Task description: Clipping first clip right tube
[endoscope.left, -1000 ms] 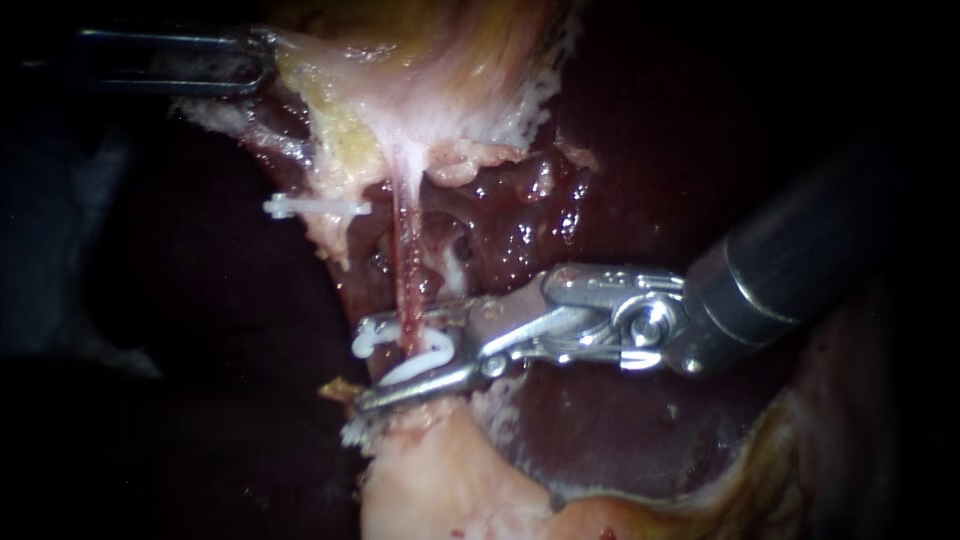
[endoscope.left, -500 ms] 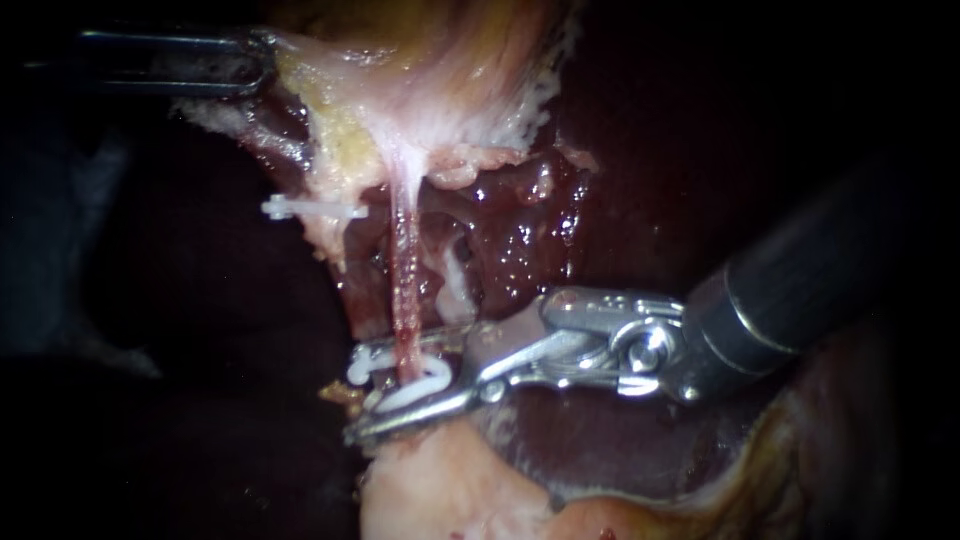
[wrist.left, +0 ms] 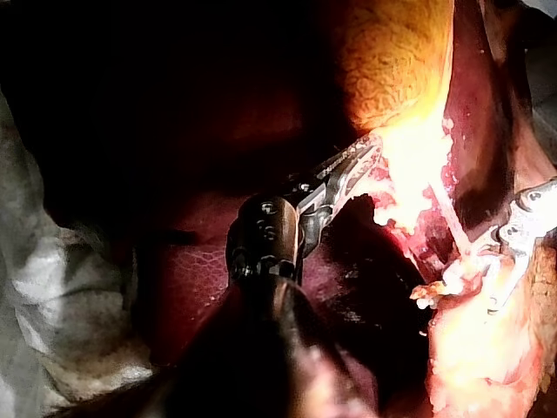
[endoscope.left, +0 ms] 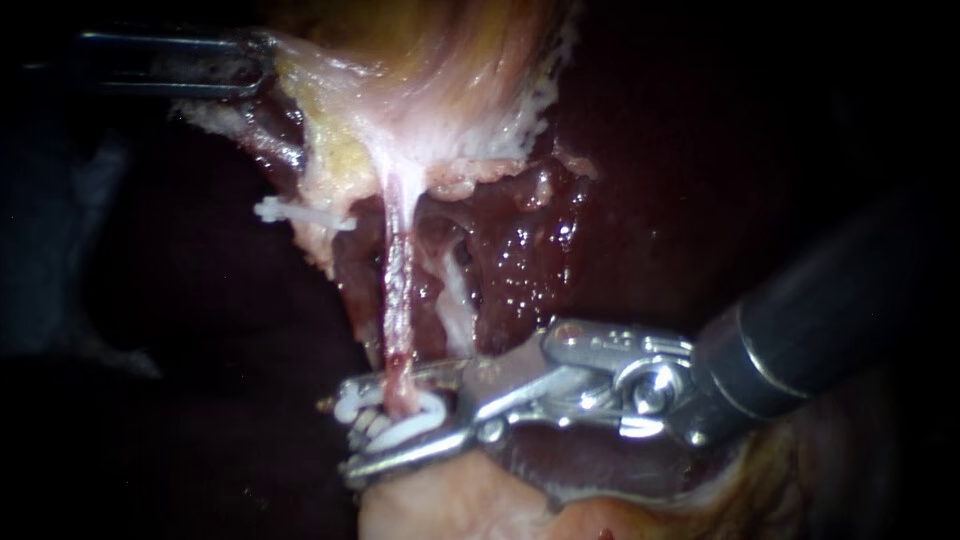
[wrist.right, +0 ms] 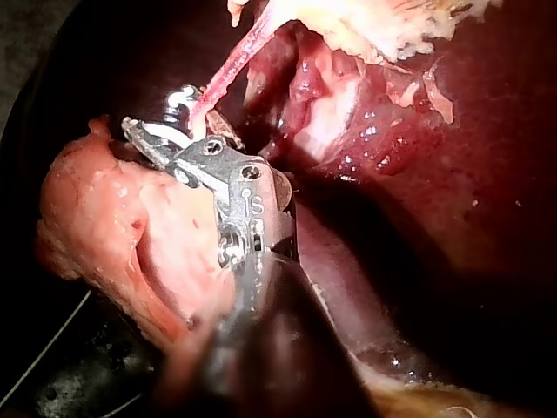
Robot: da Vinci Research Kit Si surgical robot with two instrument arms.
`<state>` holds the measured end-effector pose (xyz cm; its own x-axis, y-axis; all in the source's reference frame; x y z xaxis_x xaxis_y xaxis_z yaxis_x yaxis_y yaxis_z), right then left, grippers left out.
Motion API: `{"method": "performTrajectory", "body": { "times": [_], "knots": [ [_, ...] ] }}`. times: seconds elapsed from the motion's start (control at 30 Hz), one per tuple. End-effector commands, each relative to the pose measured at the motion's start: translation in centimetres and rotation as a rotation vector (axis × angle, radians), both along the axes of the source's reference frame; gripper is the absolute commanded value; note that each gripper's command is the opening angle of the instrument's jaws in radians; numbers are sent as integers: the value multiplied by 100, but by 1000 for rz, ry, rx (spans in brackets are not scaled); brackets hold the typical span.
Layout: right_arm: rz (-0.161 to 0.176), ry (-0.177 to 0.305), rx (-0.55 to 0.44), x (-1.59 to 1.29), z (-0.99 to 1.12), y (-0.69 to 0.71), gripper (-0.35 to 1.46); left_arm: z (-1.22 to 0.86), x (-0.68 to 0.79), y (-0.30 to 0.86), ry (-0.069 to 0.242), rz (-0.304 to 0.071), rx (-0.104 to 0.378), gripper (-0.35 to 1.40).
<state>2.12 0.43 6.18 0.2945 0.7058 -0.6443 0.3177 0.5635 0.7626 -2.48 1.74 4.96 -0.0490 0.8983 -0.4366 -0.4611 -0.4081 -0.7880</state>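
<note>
The tool of my right instrument (endoscope.left: 350, 428) holds an open white clip (endoscope.left: 412, 422) between its parted jaws. Both jaws hold it from two sides, and the clip lies around the low end of the right tube (endoscope.left: 397, 270), just above a pale tissue mound (endoscope.left: 440, 500). I judge this low place leaves free tube above it. The tube stands tight and straight because the tool of my left instrument (endoscope.left: 255, 65) grips the gallbladder (endoscope.left: 420, 80) and pulls it away. This tension lifts the tube clear of the dark liver (endoscope.left: 570, 240) behind it. Another clip (endoscope.left: 300, 212) sits on tissue to the side, well apart. The held clip is not yet locked.
</note>
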Motion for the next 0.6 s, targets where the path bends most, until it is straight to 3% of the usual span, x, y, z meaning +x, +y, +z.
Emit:
{"method": "performTrajectory", "body": {
  "times": [0.03,0.6],
  "knots": [
    [4,-2,1,-1,-1,0,46,0,0,0,0,0,0,-35],
    [5,1,4,-5,-8,0,41,1,0,0,0,0,0,-35]
  ]
}}
